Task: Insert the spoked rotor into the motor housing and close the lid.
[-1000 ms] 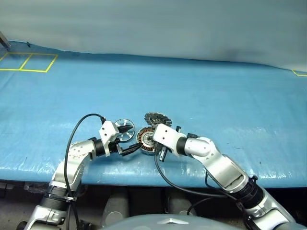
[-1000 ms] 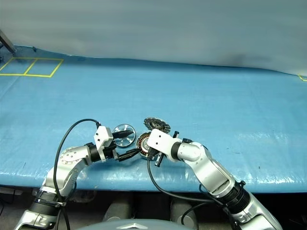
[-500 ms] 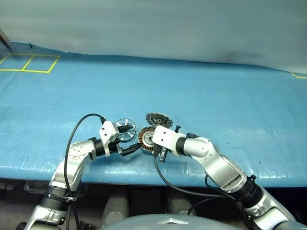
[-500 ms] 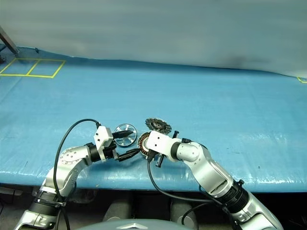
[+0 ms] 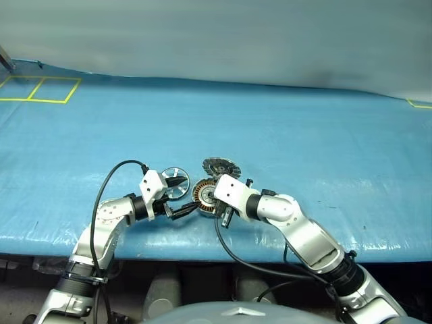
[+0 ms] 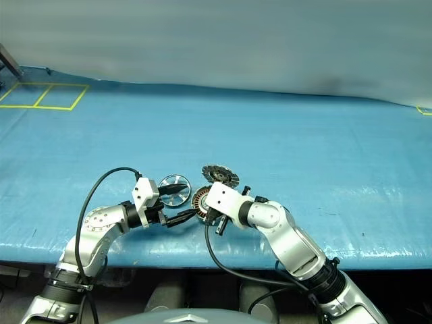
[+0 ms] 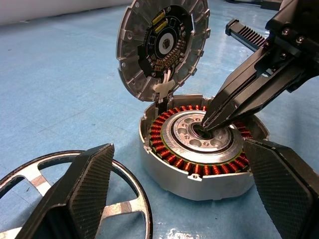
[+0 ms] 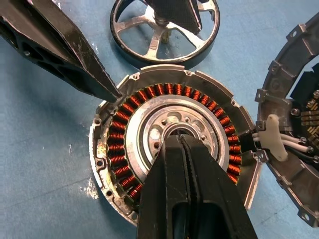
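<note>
Copper-wound motor housing (image 7: 199,149) lies open, closed empty right tool (image 7: 212,122) at its hub, left tool (image 7: 174,194) spread wide.

Blue table (image 5: 304,135), motor housing (image 5: 202,194) between left end effector (image 5: 183,196), right end effector (image 5: 210,198)

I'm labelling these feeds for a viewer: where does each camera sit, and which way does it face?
Head views: a stereo pair looking forward and down over both arms at the blue table cover.
Left wrist view: looks along the open left hand at the round silver motor housing with copper windings.
Right wrist view: looks down the shut right hand into the housing's centre.
Shared: housing, raised grey toothed lid, shiny spoked rotor.
</note>
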